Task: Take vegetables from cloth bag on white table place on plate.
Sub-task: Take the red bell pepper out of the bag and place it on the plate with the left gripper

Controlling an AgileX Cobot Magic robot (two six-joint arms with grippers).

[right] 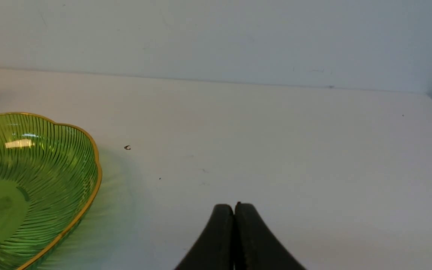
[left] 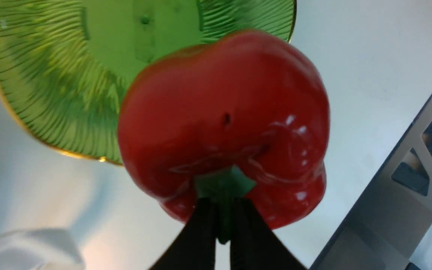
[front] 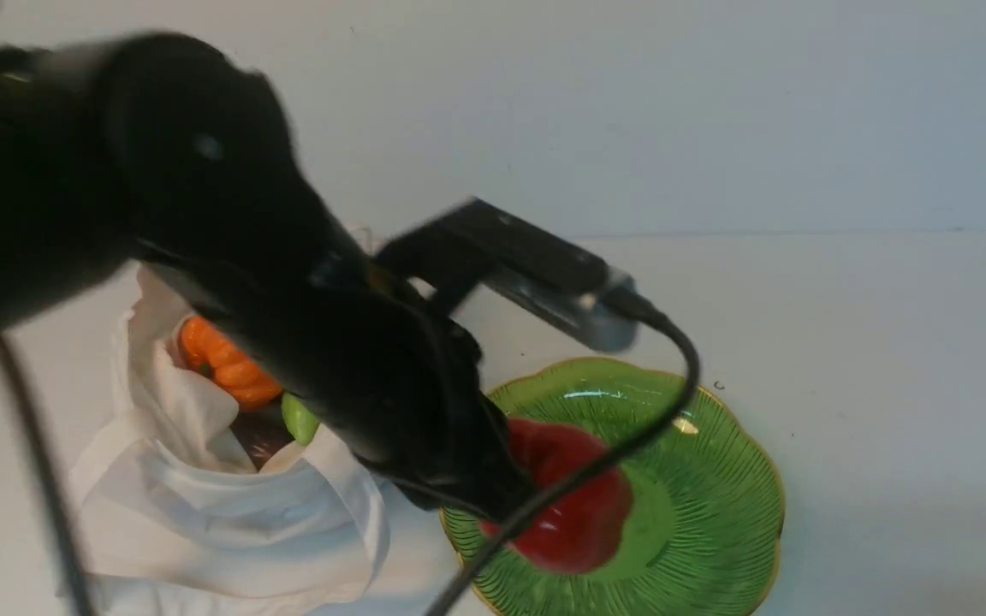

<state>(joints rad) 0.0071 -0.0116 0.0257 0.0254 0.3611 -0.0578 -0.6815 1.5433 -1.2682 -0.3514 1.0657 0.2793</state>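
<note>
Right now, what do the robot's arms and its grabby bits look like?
The left arm is chunky, rounded, glossy black, with a black cable trailing from a boxy black-and-grey camera. The left end effector and right end effector each have two slim, tapering black fingers.

Red pepper, green stem; ribbed green plate, gold-edged; orange pumpkin; white bag.

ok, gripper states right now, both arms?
Left gripper: closed on the red bell pepper, pinching its stem.
Right gripper: closed, holding nothing.
</note>
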